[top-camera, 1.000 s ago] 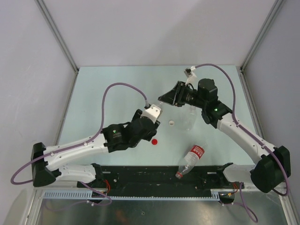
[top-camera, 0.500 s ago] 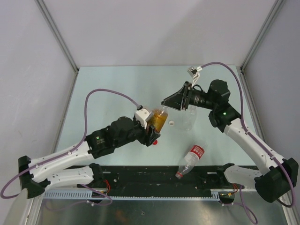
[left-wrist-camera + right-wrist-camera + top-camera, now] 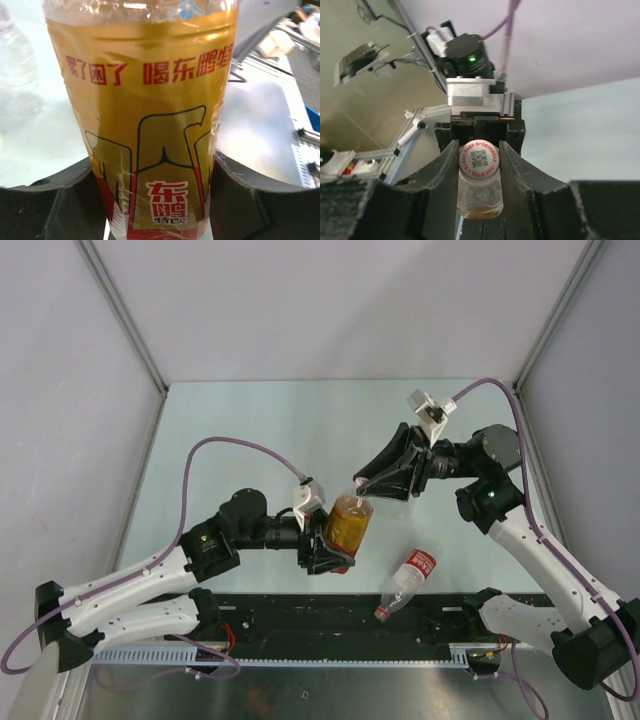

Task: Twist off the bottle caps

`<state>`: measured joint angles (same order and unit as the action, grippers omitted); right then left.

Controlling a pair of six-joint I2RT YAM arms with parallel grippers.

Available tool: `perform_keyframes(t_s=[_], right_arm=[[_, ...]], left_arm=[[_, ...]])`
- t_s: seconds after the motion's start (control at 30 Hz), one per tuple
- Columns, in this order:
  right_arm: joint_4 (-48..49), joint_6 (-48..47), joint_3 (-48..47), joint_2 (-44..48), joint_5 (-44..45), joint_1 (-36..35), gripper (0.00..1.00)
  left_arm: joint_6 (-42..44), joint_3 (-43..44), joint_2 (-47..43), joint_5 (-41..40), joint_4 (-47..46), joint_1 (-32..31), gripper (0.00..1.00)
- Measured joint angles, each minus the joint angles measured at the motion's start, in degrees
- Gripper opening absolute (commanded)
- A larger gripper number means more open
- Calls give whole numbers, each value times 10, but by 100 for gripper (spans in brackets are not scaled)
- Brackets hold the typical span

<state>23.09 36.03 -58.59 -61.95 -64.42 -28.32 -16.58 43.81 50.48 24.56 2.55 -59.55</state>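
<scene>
My left gripper (image 3: 335, 540) is shut on the lower body of the short amber-filled bottle (image 3: 348, 523) and holds it tilted above the table. In the left wrist view its red-yellow label (image 3: 150, 100) fills the frame between my two fingers (image 3: 50, 200). My right gripper (image 3: 365, 486) is at the bottle's top. In the right wrist view its two fingers (image 3: 445, 170) press both sides of the white cap with the printed code (image 3: 479, 158). The clear unlabelled bottle (image 3: 15, 65) shows blurred at the left of the left wrist view. The red cap and the other white cap are hidden.
The clear bottle with the red-white label (image 3: 410, 578) lies on its side near the front edge, uncapped end towards the black base rail (image 3: 300, 612). Grey walls and metal posts close in the table (image 3: 220, 420) on three sides.
My left gripper has lifted the amber bottle off the table and carried it nearer and to the right. My right gripper has moved up, still closed round its cap.
</scene>
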Motion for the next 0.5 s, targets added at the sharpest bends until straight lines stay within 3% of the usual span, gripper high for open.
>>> perform_keyframes(t_s=[0.23, 0.5], right_arm=[[72, 10, 4, 20, -42, -15, 1], [85, 23, 7, 20, -37, -14, 50]], left_arm=[[-4, 0, 0, 96, -35, 1, 0], [-7, -7, 0, 102, -48, 7, 0]])
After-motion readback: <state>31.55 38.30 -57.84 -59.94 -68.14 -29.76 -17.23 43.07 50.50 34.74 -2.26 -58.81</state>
